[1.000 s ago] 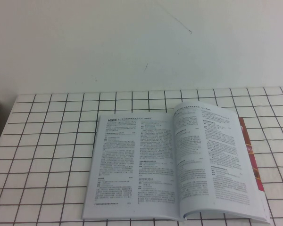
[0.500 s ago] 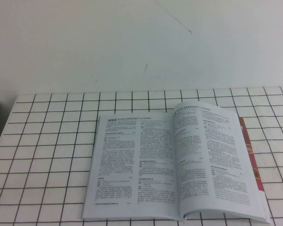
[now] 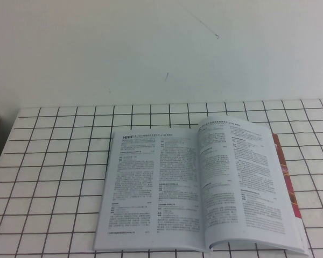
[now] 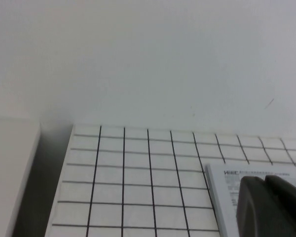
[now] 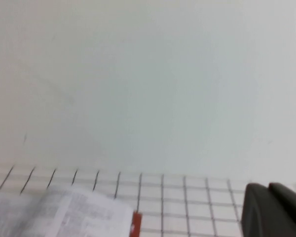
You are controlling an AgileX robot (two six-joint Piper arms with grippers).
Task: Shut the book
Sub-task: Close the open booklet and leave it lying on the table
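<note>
The white wall (image 3: 151, 48) fills twelve o'clock. On the gridded table (image 3: 54, 161) the book (image 3: 199, 183) lies open toward five o'clock, its red cover (image 3: 285, 172) peeking out at three. My left gripper (image 4: 265, 181), jaws together, sits well away from the book. My right gripper (image 5: 269, 186), jaws together too, is off its three o'clock side, apart.

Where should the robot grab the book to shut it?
Probably the outer edge of the book's right-hand pages, coming from the robot's right: they bow up off the red cover, leaving a gap. Both grippers are well away from the book; neither touches it.
</note>
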